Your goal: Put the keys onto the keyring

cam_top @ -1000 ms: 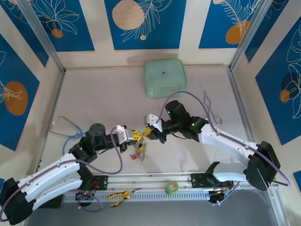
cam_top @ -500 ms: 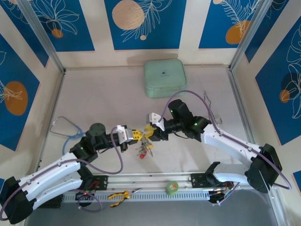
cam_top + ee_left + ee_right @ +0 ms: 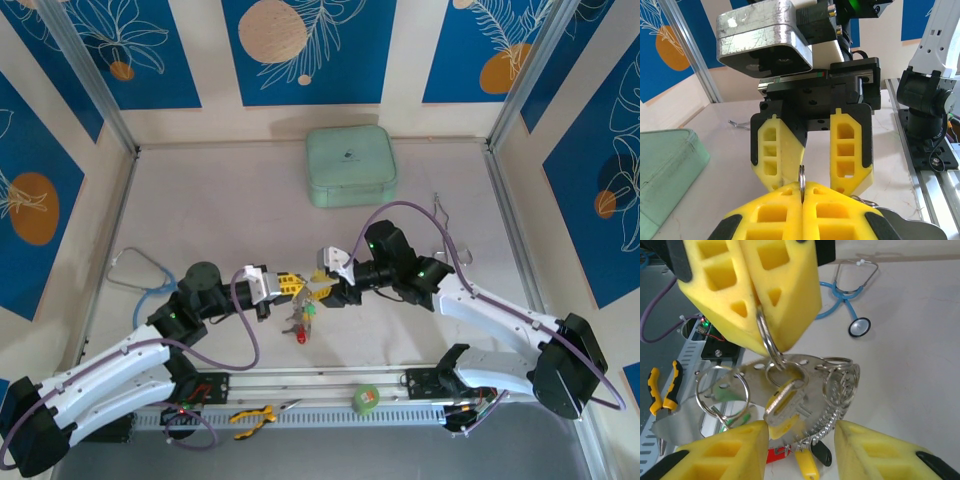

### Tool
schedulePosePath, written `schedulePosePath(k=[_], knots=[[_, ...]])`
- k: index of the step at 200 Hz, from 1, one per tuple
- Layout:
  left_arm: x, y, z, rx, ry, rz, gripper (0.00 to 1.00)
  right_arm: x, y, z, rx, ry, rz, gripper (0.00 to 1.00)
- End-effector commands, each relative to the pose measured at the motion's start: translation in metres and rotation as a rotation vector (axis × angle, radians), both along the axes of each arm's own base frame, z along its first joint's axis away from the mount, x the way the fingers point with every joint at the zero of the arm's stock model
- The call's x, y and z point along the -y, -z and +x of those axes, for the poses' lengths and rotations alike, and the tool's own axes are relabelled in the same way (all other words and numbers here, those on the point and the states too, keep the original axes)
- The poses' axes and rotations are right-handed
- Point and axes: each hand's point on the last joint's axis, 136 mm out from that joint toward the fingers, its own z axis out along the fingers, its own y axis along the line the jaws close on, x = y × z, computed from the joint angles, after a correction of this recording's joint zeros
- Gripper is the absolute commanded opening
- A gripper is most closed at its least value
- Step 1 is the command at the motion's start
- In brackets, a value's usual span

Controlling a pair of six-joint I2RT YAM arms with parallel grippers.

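The keys (image 3: 782,407) are seen gathered in one bunch, dangling from a small split ring (image 3: 774,354) that is pinched between the closed yellow pads of the left gripper (image 3: 760,340). One silvery key with a yellow head is hung tilted at the middle of the bunch. Green (image 3: 742,417), red (image 3: 777,454), yellow (image 3: 807,465) and black (image 3: 821,455) plastic heads are visible lower down. The keyring (image 3: 837,412), a silvery chain-like loop, is seen curving around the right and lower side of the bunch, touching the keys.
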Motion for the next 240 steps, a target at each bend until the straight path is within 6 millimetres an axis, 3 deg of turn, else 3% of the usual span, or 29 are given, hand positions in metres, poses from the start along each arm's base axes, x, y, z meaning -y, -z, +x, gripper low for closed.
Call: schedulePosePath(k=[1, 62, 92, 133, 193, 240], knots=[[0.001, -0.019, -0.006, 0.038, 0.028, -0.064, 0.00, -0.007, -0.003, -0.009, -0.018, -0.045, 0.032, 0.40], [0.001, -0.019, -0.004, 0.036, 0.020, -0.065, 0.00, -0.016, -0.004, -0.008, -0.013, -0.053, 0.047, 0.40], [0.000, -0.019, -0.003, 0.035, 0.011, -0.057, 0.00, -0.015, -0.003, 0.003, 0.041, 0.014, 0.014, 0.22], [-0.003, -0.014, 0.003, 0.041, -0.026, -0.028, 0.00, -0.011, -0.014, 0.006, 0.113, 0.049, 0.005, 0.07], [-0.003, -0.005, 0.006, 0.036, -0.040, 0.027, 0.00, -0.007, -0.035, 0.007, 0.166, 0.069, 0.034, 0.03], [-0.007, 0.005, 0.013, 0.027, -0.084, 0.085, 0.00, -0.001, -0.034, 0.015, 0.214, 0.123, 0.007, 0.00]])
